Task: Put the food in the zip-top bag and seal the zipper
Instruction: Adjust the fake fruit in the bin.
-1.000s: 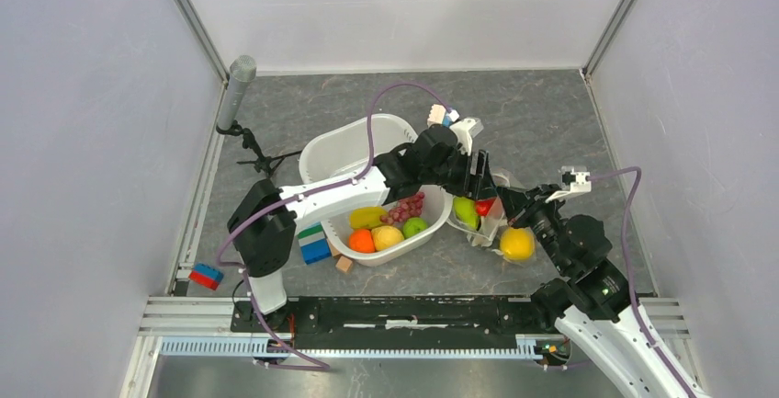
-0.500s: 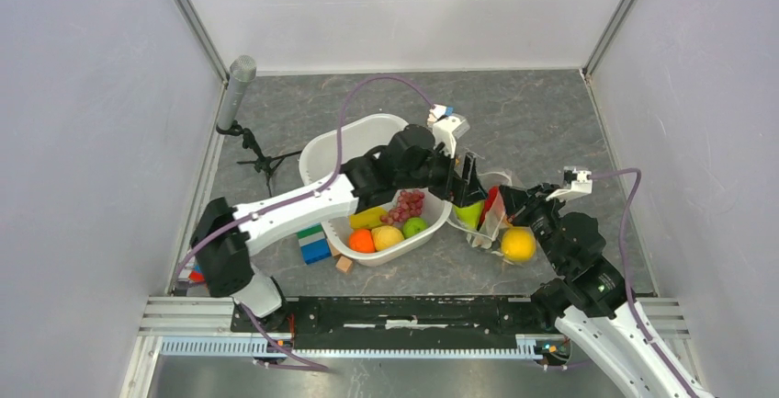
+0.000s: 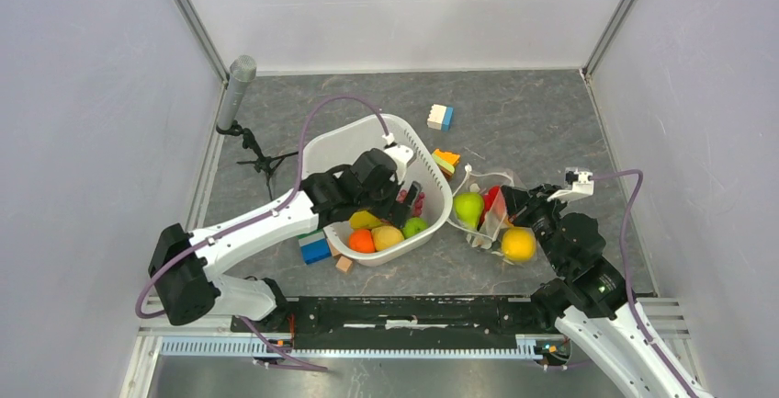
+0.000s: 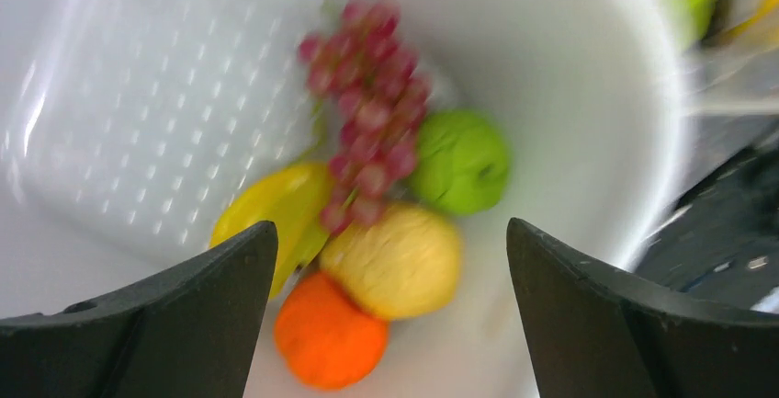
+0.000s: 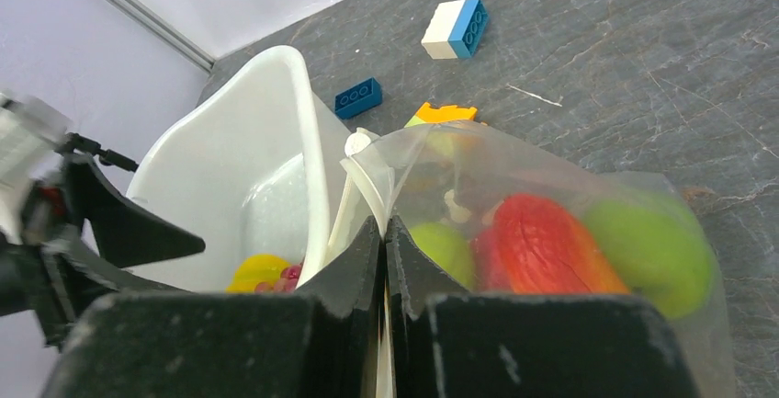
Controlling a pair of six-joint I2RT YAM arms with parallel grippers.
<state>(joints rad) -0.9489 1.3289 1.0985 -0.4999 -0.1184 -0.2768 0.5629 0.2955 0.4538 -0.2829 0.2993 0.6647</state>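
Note:
The dotted clear zip-top bag (image 3: pixel 485 198) lies right of the white tub (image 3: pixel 342 142), mouth toward the tub. In it I see a green pear (image 3: pixel 468 208), a red fruit (image 3: pixel 491 199) and an orange-yellow fruit (image 3: pixel 518 244). My right gripper (image 5: pixel 384 225) is shut on the bag's white zipper strip (image 5: pixel 360 185) and holds the mouth up. My left gripper (image 4: pixel 390 233) is open and empty above the tub's fruit: grapes (image 4: pixel 372 113), a green apple (image 4: pixel 459 161), a lemon (image 4: pixel 395 260), an orange (image 4: pixel 326 343) and a banana (image 4: pixel 271 205). It also shows in the top view (image 3: pixel 407 198).
A white-and-blue block (image 3: pixel 440 117) lies at the back. An orange-topped block (image 3: pixel 446 158) sits between tub and bag. A blue block (image 3: pixel 314 247) and a wooden cube (image 3: pixel 344 264) lie by the tub's near left. A grey cylinder (image 3: pixel 240 81) and black tripod stand are at far left.
My left gripper has drawn back from the bag's mouth, left and nearer, to above the fruit in the tub. The right gripper and the bag have stayed put.

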